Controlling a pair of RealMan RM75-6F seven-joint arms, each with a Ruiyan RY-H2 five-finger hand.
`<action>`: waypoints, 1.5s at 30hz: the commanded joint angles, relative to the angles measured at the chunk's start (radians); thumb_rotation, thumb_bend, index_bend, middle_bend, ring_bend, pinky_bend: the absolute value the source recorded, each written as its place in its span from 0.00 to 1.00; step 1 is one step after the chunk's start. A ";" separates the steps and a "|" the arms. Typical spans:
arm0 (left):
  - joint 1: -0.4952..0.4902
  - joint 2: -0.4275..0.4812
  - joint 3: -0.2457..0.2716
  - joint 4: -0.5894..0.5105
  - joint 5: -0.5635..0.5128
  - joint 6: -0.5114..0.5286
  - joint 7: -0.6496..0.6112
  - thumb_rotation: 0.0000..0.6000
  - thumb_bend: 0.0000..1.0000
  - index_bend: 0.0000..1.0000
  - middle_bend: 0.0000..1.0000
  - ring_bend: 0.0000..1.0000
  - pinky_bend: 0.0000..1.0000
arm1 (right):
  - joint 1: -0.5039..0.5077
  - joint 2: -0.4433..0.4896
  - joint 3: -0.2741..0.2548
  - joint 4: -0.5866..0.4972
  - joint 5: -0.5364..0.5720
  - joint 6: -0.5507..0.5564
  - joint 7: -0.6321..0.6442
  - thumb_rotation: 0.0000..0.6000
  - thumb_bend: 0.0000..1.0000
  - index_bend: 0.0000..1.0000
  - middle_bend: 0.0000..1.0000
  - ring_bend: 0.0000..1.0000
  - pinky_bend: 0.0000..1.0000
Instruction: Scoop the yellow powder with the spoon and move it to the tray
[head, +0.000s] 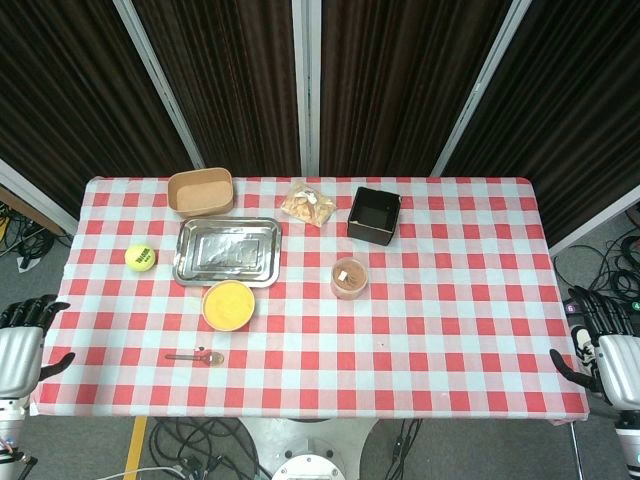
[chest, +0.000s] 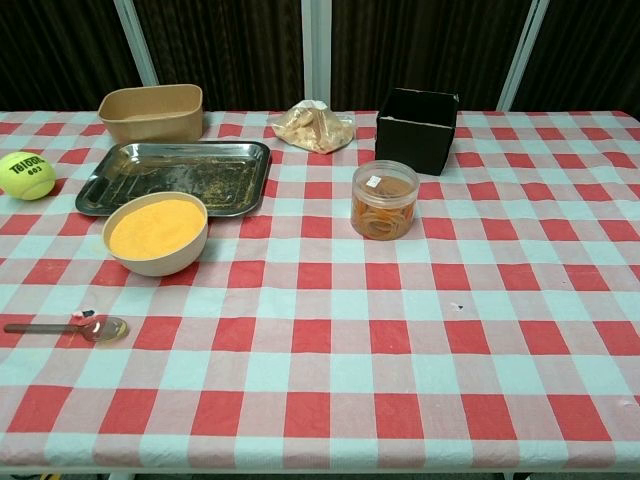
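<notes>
A bowl of yellow powder (head: 227, 305) (chest: 157, 233) sits left of centre on the checked cloth. Just behind it lies the metal tray (head: 229, 251) (chest: 178, 177). A small spoon (head: 197, 356) (chest: 70, 326) lies flat in front of the bowl, near the table's front edge. My left hand (head: 22, 346) hangs beside the table's left front corner, off the cloth, holding nothing with fingers apart. My right hand (head: 603, 343) hangs off the right front corner, likewise empty with fingers apart. Neither hand shows in the chest view.
A yellow tennis ball (head: 140, 257) (chest: 26, 175) lies left of the tray. Behind the tray stands a tan box (head: 201, 191) (chest: 152, 113). A snack bag (head: 308, 203) (chest: 313, 126), a black box (head: 374, 214) (chest: 417, 129) and a clear jar (head: 349, 277) (chest: 384, 199) stand around mid-table.
</notes>
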 joint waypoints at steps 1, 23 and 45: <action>0.000 0.000 0.000 0.001 -0.001 -0.002 0.000 1.00 0.11 0.34 0.29 0.22 0.20 | 0.001 0.000 0.001 0.000 0.000 -0.001 -0.001 1.00 0.24 0.00 0.05 0.00 0.00; -0.130 -0.019 0.005 0.000 -0.019 -0.254 -0.064 1.00 0.16 0.49 0.53 0.49 0.72 | 0.017 0.004 0.012 0.012 0.006 -0.013 0.007 1.00 0.24 0.00 0.05 0.00 0.00; -0.254 -0.227 0.043 0.083 -0.152 -0.510 0.008 1.00 0.24 0.52 0.86 0.90 1.00 | 0.040 0.008 0.017 -0.006 0.035 -0.062 -0.030 1.00 0.24 0.00 0.06 0.00 0.00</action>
